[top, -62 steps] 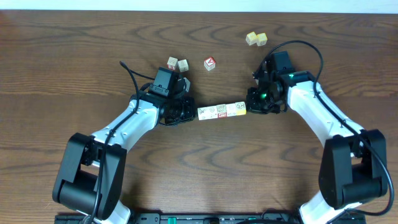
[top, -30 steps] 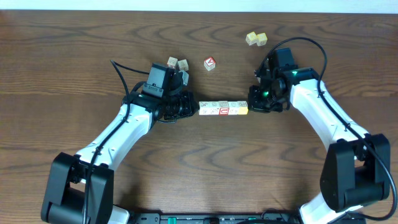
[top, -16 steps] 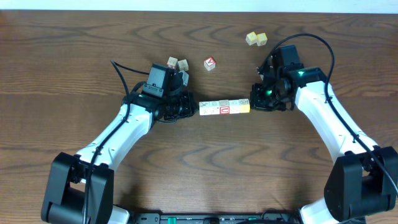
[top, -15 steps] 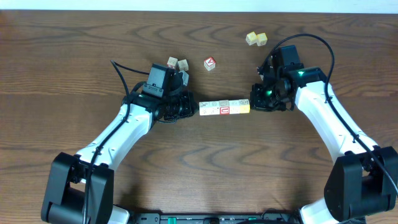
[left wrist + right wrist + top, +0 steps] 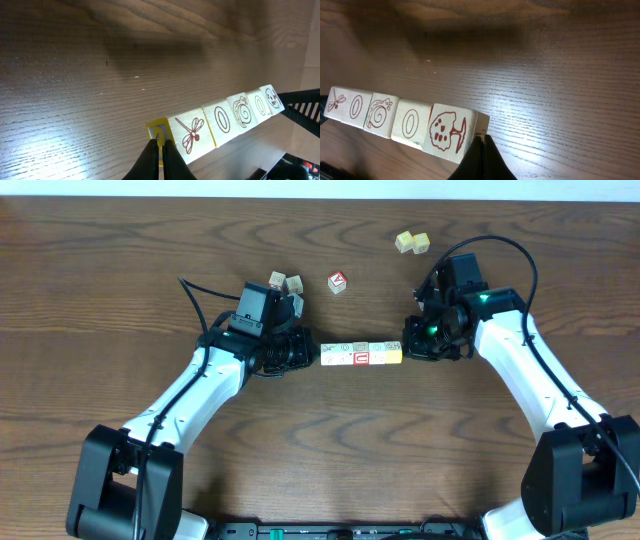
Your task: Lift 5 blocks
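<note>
**Five blocks (image 5: 361, 355), one squeezed row**

All five sit end to end, up off the table (image 5: 100, 330), pinned between my grippers. My left gripper (image 5: 316, 357) is closed, tips pushing the dragonfly end. My right gripper (image 5: 404, 352) is closed too, pushing the tree end.

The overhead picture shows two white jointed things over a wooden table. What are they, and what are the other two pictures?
They are robot arms, the left arm and the right arm, each ending in a two-finger pincer. The overhead picture comes from a fixed camera above the table; the other two come from a camera on each wrist. Both pincers are shut: the left pincer and the right pincer press on opposite ends of a row of five picture blocks, squeezing it between them. Farther back lie a red-faced cube, two yellow cubes and two pale cubes, none held.
</note>
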### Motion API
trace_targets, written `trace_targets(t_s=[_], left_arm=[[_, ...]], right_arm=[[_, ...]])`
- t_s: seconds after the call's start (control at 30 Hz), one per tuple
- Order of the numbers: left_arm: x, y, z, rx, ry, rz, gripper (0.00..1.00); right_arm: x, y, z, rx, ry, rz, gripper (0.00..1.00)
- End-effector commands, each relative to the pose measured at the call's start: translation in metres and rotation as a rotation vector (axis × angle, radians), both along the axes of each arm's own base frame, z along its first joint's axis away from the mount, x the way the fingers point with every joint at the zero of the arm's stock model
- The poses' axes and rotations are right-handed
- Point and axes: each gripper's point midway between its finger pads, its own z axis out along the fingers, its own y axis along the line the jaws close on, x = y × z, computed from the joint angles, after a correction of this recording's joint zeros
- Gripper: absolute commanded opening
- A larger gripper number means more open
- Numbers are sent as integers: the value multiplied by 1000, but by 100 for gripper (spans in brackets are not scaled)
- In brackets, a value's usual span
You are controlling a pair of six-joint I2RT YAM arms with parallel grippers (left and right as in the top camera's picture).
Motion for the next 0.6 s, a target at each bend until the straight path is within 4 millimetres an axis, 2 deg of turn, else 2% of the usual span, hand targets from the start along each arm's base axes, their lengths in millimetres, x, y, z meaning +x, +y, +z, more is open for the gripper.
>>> trace_targets(t_s=[0.0, 0.57], left_arm=[[-9, -30, 28, -118, -13, -94, 7], [-8, -31, 29, -122, -6, -86, 7]], right_arm=[[-7, 38, 28, 185, -3, 67, 1], [-6, 38, 28, 187, 2, 54, 1]])
